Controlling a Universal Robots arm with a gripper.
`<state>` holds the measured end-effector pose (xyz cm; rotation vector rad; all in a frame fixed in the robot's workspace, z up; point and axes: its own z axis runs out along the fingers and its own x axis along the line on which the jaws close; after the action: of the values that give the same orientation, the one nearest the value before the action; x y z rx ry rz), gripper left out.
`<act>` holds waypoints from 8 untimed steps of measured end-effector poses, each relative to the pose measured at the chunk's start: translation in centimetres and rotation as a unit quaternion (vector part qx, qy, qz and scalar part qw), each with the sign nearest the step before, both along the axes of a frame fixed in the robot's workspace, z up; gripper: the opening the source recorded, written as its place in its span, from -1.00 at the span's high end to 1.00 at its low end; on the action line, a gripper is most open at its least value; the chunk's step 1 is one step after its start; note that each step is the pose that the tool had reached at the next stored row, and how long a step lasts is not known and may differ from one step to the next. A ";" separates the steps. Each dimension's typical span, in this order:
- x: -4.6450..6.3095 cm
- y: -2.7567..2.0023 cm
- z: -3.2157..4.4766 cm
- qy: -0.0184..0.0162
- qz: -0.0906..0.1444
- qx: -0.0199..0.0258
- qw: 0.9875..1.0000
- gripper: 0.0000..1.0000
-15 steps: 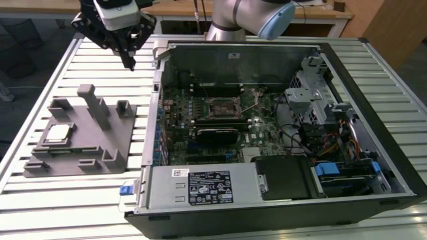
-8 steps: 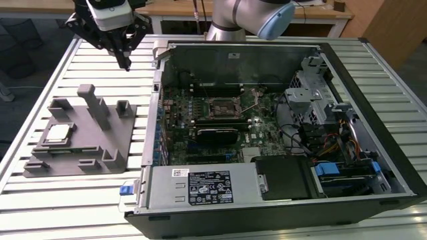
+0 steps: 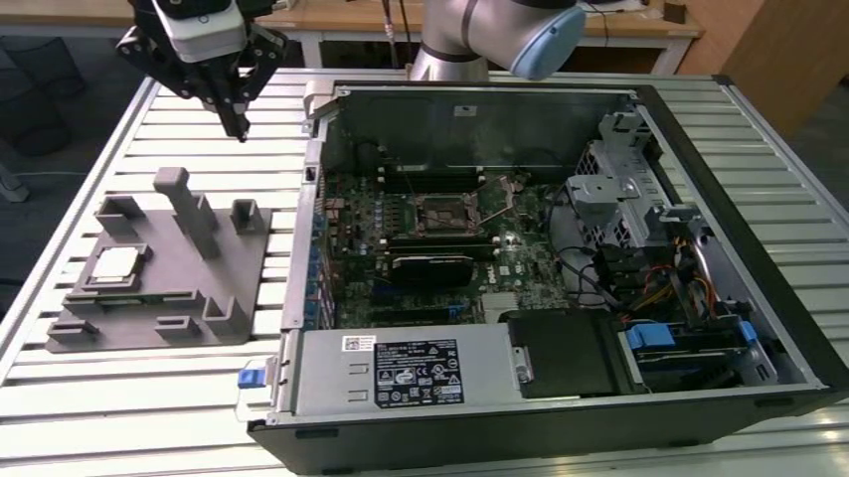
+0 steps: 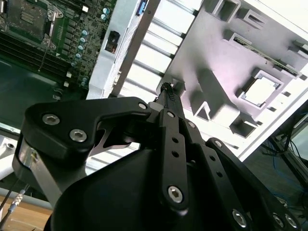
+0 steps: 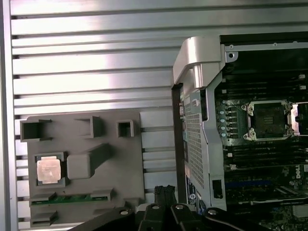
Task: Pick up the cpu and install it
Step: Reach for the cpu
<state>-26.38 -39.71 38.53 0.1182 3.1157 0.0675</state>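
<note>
A slatted metal surface [image 3: 133,397] carries a grey plastic fixture [image 3: 146,320] on the exterior view's left and an open computer case [image 3: 531,427] lying on its side on the right. The cpu [image 3: 113,266], a small flat square with a shiny metal top, lies face up in a square recess of the fixture, with low grey walls close around its edges. Both wrist views show it there, the first wrist view [image 5: 49,170] from directly overhead and the second wrist view [image 4: 260,91] at a slant. Inside the case, the square socket [image 3: 444,211] on the green board lies open and bare, well apart from the cpu. The black gripper [image 3: 242,131] hangs in the air above the surface, between the fixture's right edge and the case wall, not touching anything. Its fingers are drawn together into a narrow point with nothing between them, which the first wrist view [image 5: 164,188] also shows. The cpu looks light, thin and rigid. Its polished top is likely slippery and its underside delicate, so it probably tolerates little squeeze or tilt. The best hold appears to be across two opposite side edges, where the recess walls leave room, keeping it level.
</note>
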 end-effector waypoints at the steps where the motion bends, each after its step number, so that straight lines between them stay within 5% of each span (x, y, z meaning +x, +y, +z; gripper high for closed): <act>1: -0.1 0.00 -0.01 0.000 0.000 0.000 1.000 0.79; 8: -0.9 0.01 -0.08 0.000 0.000 0.000 1.000 0.79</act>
<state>-27.31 -39.71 38.45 0.1183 3.1164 0.0675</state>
